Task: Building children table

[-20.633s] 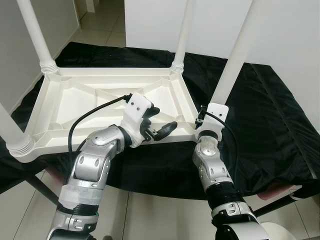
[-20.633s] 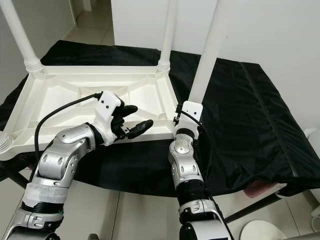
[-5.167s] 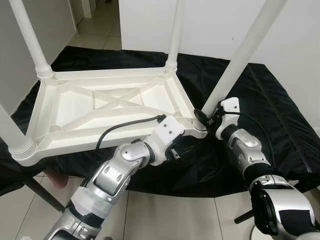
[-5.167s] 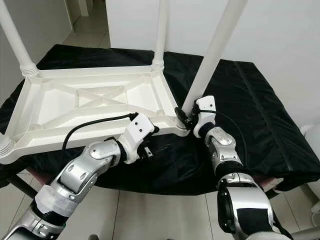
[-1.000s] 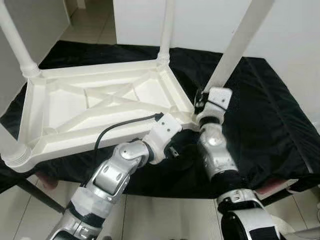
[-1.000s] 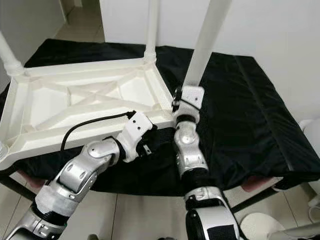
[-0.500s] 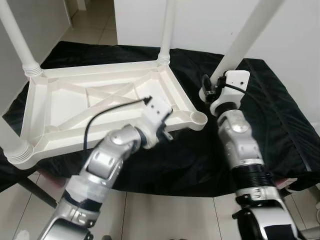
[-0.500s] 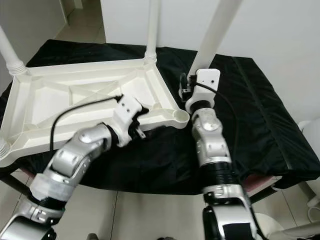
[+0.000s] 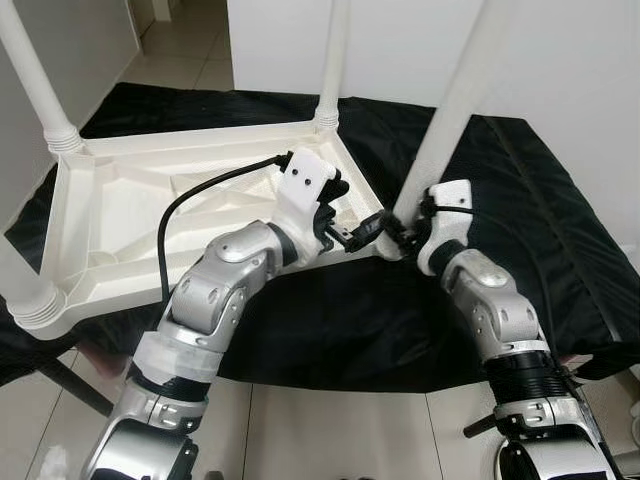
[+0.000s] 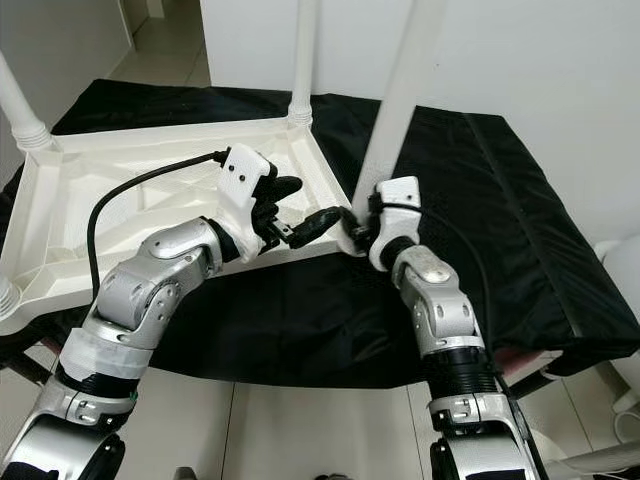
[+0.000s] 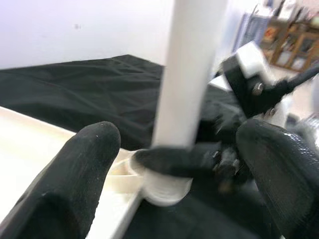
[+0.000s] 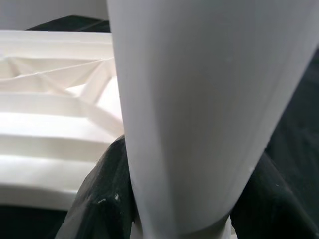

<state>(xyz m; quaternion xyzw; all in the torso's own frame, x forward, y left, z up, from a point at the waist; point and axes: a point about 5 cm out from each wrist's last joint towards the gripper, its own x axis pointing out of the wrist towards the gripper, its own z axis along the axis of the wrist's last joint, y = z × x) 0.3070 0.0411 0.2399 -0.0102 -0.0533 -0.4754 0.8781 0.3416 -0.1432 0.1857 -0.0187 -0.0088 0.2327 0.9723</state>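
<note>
Table (image 9: 150,210), white plastic, lay upside down on a bench (image 9: 560,240) covered w/ black cloth, underside ribs facing up. Three legs stood in corner sockets: far-left leg (image 9: 35,75), far leg (image 9: 332,60), near-left leg (image 9: 20,270). Fourth leg (image 9: 455,100) was held in the air beside the near-right corner socket, leaning slightly. Right claw (image 9: 400,240) was clamped round that leg's base, fingers (image 12: 104,199) on both sides. Left claw (image 9: 352,228) hung spread apart just beside it, over the table's corner, gripping nothing.
</note>
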